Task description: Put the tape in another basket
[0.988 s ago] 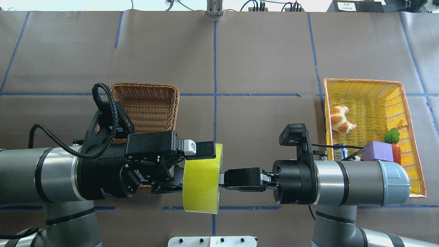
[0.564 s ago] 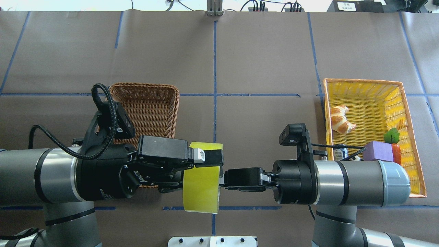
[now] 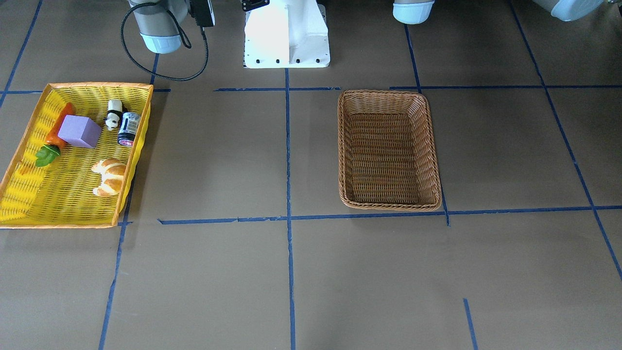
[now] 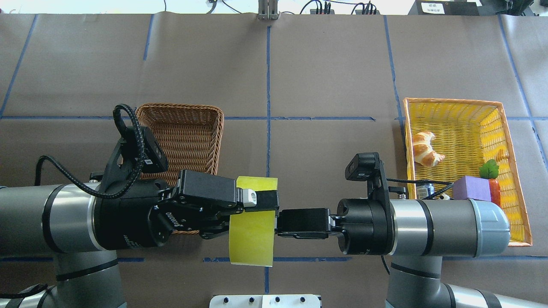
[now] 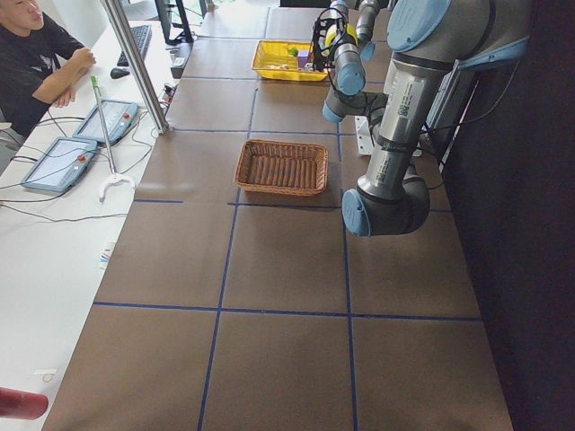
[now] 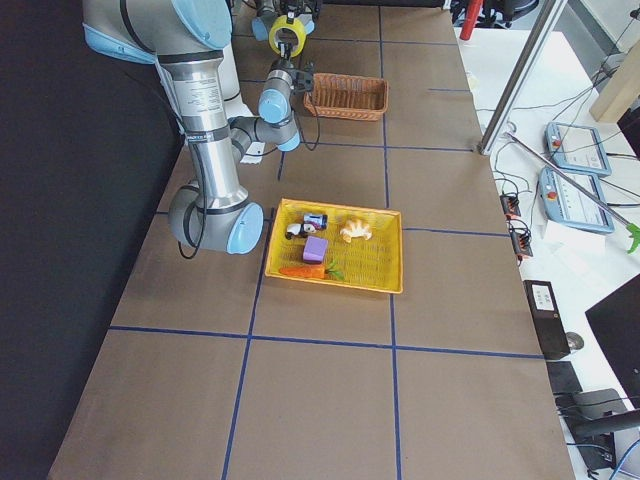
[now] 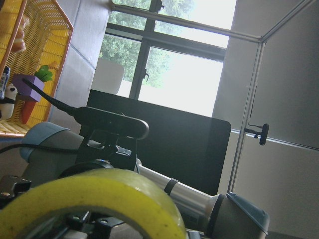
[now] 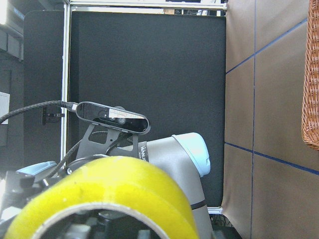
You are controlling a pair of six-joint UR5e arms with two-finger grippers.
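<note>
Brown paper table point(image 4: 325, 68), blue lines point(image 4: 268, 85). Lower centre: left gripper point(image 4: 263, 207), wide a second ago, now clamps tape point(image 4: 252, 239). Right gripper point(image 4: 280, 222) at the roll's edge, hold unclear.

I see glossy translucent yellow tape point(image 4: 251, 235), a rough woven wicker basket point(image 3: 344, 146), and a table point(image 3: 218, 155) covered in matt brown paper.

Left arm point(image 4: 47, 218) and right arm point(image 4: 445, 226), flanking the white base point(image 3: 286, 29), are silver-grey tubes with black joint bands and pale blue caps point(image 4: 492, 226). The base edge carries black screws point(image 3: 277, 61). Each wrist bears a black camera point(image 4: 147, 149) fed by a braided black cable point(image 4: 126, 105).
</note>
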